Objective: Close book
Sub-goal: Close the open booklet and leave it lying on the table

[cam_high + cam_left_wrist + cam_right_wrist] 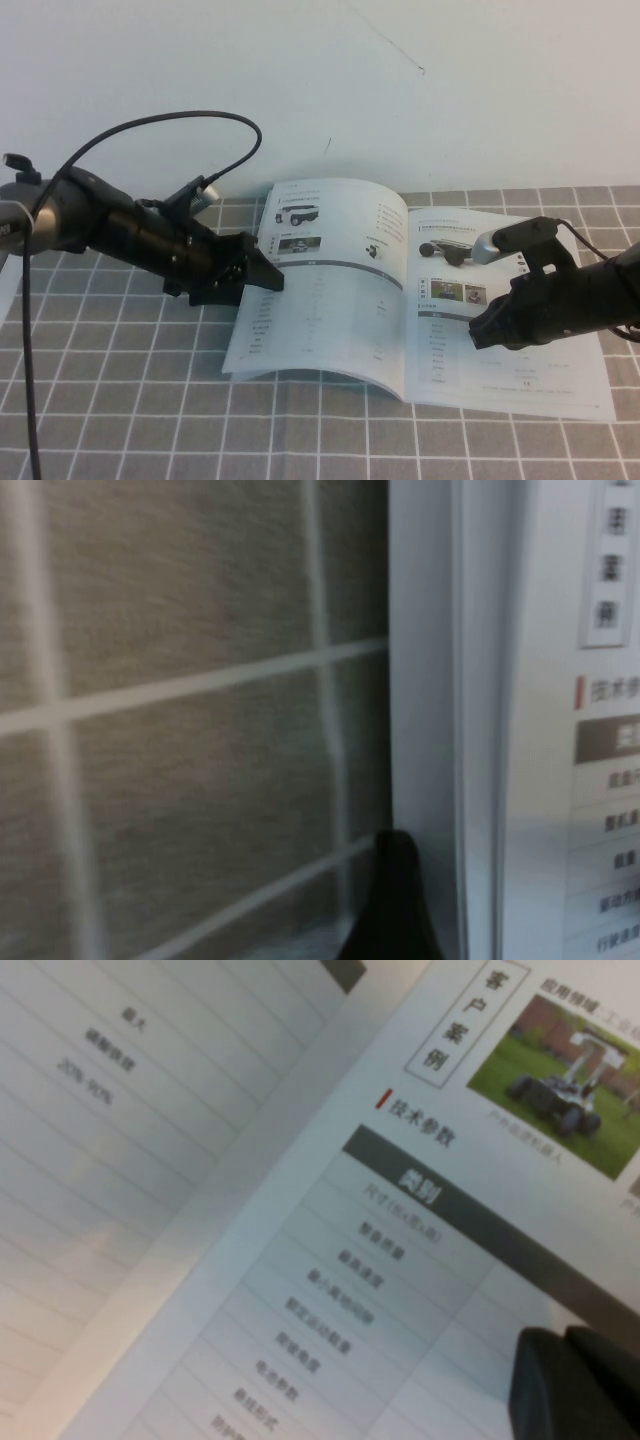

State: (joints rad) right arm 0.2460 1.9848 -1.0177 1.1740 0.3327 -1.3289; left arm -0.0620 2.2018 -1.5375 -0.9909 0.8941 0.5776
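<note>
An open book [340, 300] with printed tables and small photos lies on the checked tablecloth [120, 400]. Its left page [545, 680] curves up a little off the cloth. My left gripper [272, 278] is at that page's outer edge, about halfway down, with its tip touching the paper. In the left wrist view only a dark part of it shows beside the page edge. My right gripper [480, 332] is shut and rests tip-down on the right page [330, 1260], near the spine. Its two fingers [545, 1380] sit pressed together on the paper.
A white wall [400, 80] rises just behind the table. A black cable [150, 125] loops above the left arm. A silver wrist camera [485, 247] sits over the right page. Bare cloth lies in front of the book.
</note>
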